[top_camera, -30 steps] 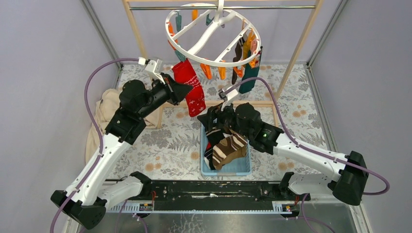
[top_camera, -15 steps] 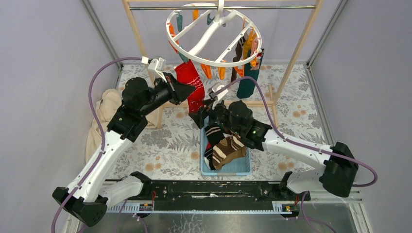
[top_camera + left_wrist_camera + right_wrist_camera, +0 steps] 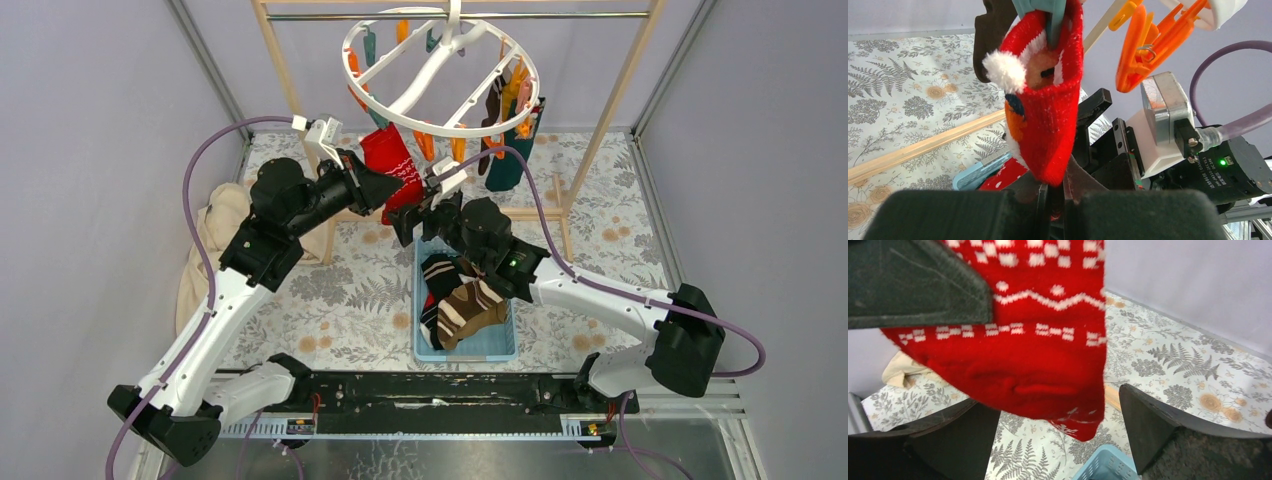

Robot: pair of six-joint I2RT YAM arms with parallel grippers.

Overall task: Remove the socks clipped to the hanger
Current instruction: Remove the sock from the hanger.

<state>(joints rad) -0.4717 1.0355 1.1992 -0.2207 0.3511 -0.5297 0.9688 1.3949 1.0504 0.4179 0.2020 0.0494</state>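
Note:
The white ring hanger (image 3: 440,75) hangs from the rack's top bar. A red patterned sock (image 3: 395,165) hangs from a teal clip (image 3: 1050,15) at the hanger's near left. My left gripper (image 3: 393,187) is shut on this red sock (image 3: 1048,115), whose toe hangs below the near-closed fingers (image 3: 1055,187). My right gripper (image 3: 410,213) is open just below and to the right, its fingers wide apart around the sock's lower end (image 3: 1038,340) without touching it (image 3: 1048,400). Dark green (image 3: 510,160) and brown (image 3: 490,105) socks hang on the hanger's right side.
A light blue basket (image 3: 465,352) under the right arm holds a brown striped sock (image 3: 470,305) and a black-and-white one. A beige cloth (image 3: 215,235) lies at the left wall. The wooden rack frame (image 3: 610,110) stands behind. Orange clips (image 3: 1148,45) dangle next to the red sock.
My right gripper has risen from over the basket and moved toward the hanger, up to the red sock's lower end. The left gripper has stayed on the sock, shifting only slightly.

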